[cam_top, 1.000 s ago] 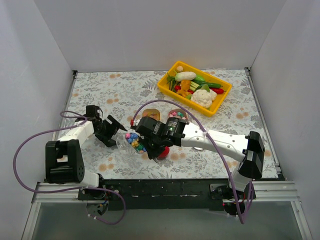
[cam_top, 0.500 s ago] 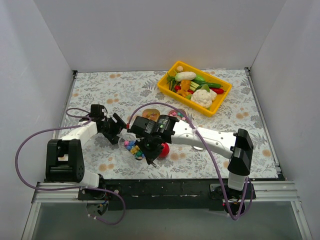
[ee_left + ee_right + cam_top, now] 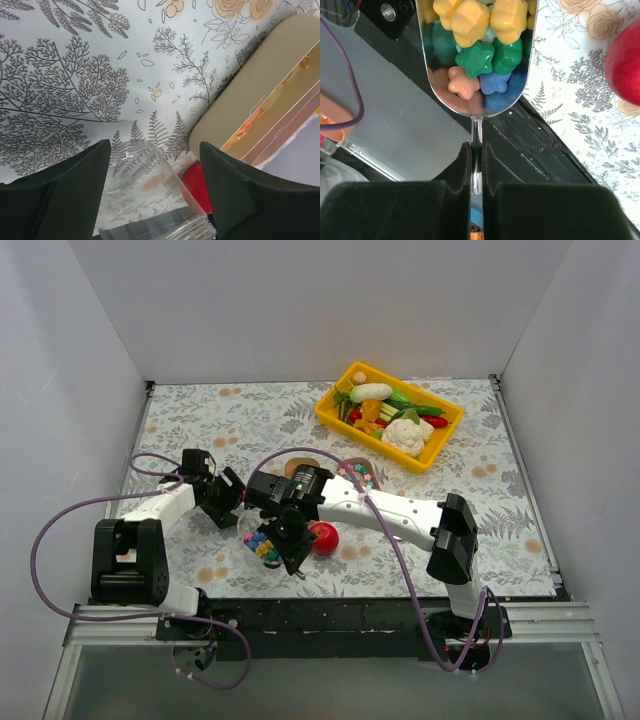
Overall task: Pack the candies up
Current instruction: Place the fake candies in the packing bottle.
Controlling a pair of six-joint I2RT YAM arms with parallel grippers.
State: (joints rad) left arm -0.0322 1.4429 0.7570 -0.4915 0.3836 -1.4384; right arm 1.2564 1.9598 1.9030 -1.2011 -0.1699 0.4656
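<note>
The candies (image 3: 475, 20) are small star-shaped pieces in yellow, green, blue and pink, heaped in a shiny metal scoop (image 3: 476, 97). My right gripper (image 3: 477, 155) is shut on the scoop's thin handle. From above, the loaded scoop (image 3: 262, 543) hangs left of a red ball (image 3: 323, 538), just off my right gripper (image 3: 290, 525). A clear jar (image 3: 145, 195) stands upright between the fingers of my left gripper (image 3: 152, 155), which grip its walls. The jar (image 3: 246, 522) and left gripper (image 3: 230, 500) are right beside the scoop.
A yellow tray (image 3: 338, 420) of toy vegetables stands at the back right. Two small dishes (image 3: 302, 468) (image 3: 352, 469) with more candies sit behind the right arm. A tan dish (image 3: 245, 95) lies just beyond the jar, and the red ball (image 3: 195, 187) is to the right of the jar.
My right arm has swung the loaded scoop left and toward the near edge, up to the jar. My left gripper has shifted slightly right and narrowed on the jar.
</note>
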